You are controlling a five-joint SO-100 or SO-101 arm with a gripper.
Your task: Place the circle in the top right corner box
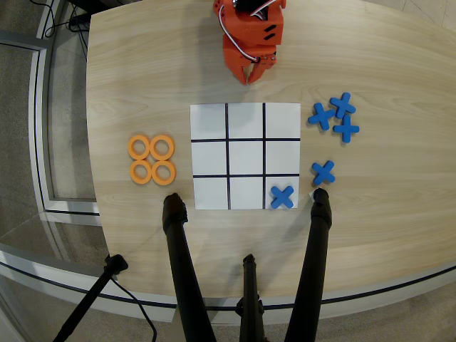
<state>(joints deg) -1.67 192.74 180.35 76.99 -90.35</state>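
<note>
Four orange rings (pixel 152 158) lay clustered left of the nine-cell grid sheet (pixel 246 156). One blue X (pixel 282 197) occupied its lower-right cell; four blue Xs (pixel 335 117) lay right. Orange pincer (pixel 250 75) above sheet, empty, closed.

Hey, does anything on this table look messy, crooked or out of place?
Mostly tidy. The four orange rings sit in a neat square left of the grid sheet. The blue crosses right of it lie loosely, two overlapping. One cross sits in the sheet's bottom right cell.
</note>
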